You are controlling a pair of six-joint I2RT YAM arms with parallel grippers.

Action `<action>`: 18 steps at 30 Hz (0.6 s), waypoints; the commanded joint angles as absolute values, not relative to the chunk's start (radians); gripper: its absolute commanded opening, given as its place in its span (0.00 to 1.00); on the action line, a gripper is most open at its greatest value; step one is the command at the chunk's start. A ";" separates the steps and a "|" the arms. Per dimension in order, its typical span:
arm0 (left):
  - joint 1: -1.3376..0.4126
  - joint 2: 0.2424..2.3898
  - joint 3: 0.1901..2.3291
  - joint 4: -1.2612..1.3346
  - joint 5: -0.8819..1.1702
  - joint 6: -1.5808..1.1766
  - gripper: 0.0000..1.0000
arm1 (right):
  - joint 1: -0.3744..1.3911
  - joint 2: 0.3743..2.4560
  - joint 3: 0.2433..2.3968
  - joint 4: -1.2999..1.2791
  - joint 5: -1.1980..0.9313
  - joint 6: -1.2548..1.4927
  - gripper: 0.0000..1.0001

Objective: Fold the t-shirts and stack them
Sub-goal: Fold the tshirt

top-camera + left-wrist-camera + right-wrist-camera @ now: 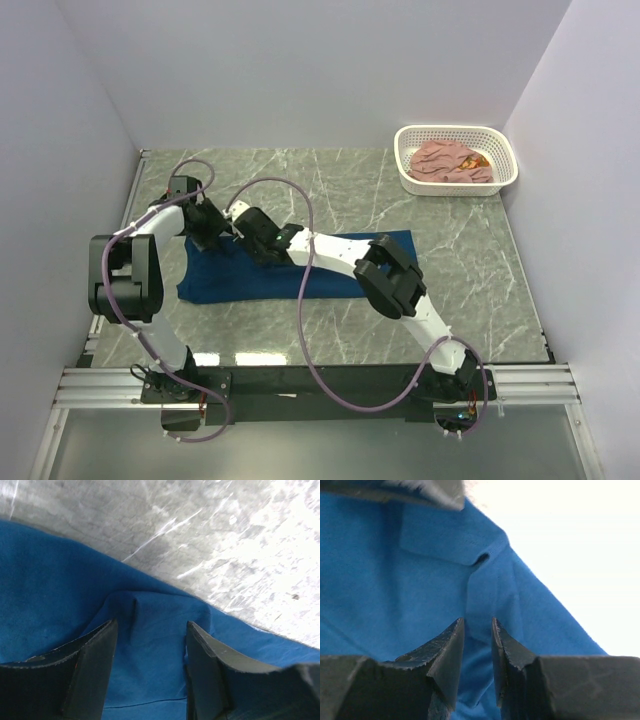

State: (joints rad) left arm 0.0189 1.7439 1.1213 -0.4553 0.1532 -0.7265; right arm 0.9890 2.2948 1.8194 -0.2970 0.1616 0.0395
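Observation:
The navy blue t-shirt (240,280) lies on the marble table as a long folded strip, and both arms reach to its far left end. My left gripper (213,238) stands open over it; in the left wrist view a soft bump of blue cloth (150,610) rises between the spread fingers (151,625). My right gripper (243,232) is just to its right, and its jaws (477,622) are close together on a raised ridge of the same shirt (480,595). The pink t-shirt (450,160) lies crumpled in the basket.
A white perforated basket (455,187) stands at the far right corner of the table (400,200). White walls close in the left, back and right sides. A purple cable (302,300) hangs across the shirt.

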 commanded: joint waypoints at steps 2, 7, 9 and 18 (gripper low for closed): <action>0.017 1.746 1.106 -0.436 0.170 -0.718 0.62 | 0.997 2.333 1.910 -0.310 0.235 0.008 0.35; 0.017 1.738 1.106 -0.442 0.161 -0.715 0.61 | 1.000 2.342 1.916 -0.324 0.209 0.008 0.35; 0.017 1.736 1.106 -0.443 0.160 -0.713 0.61 | 1.000 2.341 1.910 -0.328 0.193 0.008 0.35; 0.011 1.749 1.106 -0.451 0.161 -0.709 0.61 | 1.008 2.350 1.901 -0.350 0.183 -0.018 0.41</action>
